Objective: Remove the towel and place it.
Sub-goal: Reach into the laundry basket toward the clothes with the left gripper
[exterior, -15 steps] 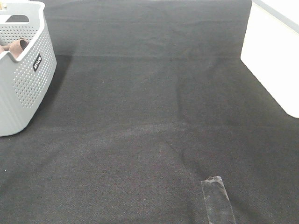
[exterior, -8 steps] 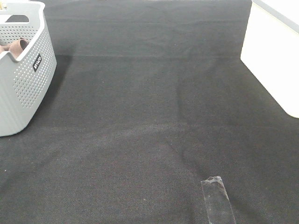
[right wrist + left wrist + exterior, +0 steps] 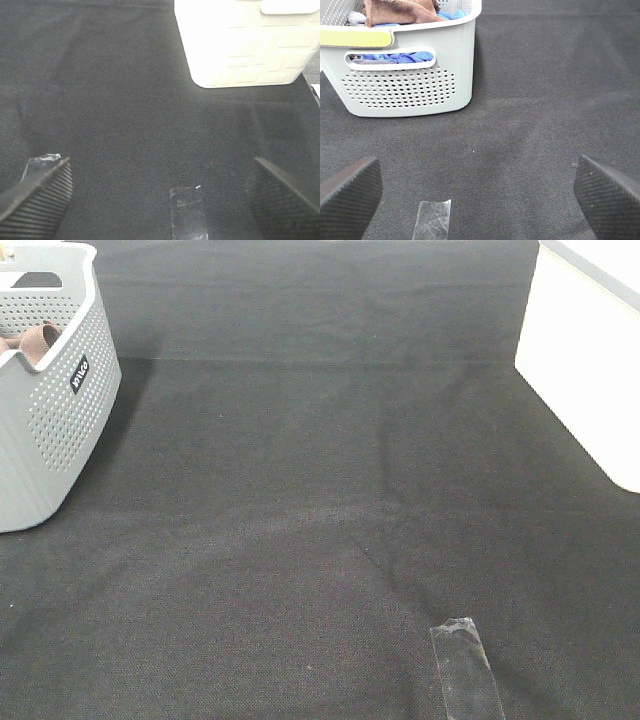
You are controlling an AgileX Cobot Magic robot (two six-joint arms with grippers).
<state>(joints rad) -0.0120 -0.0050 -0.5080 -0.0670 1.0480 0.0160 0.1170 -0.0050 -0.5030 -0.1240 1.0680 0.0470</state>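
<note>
The reddish-brown towel (image 3: pixel 400 11) lies bunched in the grey perforated basket (image 3: pixel 405 85), on top of blue cloth (image 3: pixel 395 56). In the exterior high view only a small brown fold of the towel (image 3: pixel 35 340) shows over the rim of the basket (image 3: pixel 50 420) at the far left. My left gripper (image 3: pixel 477 192) is open and empty, high over the black mat, well short of the basket. My right gripper (image 3: pixel 160 192) is open and empty over the mat, facing a white box. Neither gripper shows in the exterior high view.
A white box (image 3: pixel 590 360) stands at the right edge; it also shows in the right wrist view (image 3: pixel 245 42). Clear tape strips lie on the black mat (image 3: pixel 320 490): one near the front (image 3: pixel 465 665), one in the left wrist view (image 3: pixel 433 220), two in the right wrist view (image 3: pixel 189 212).
</note>
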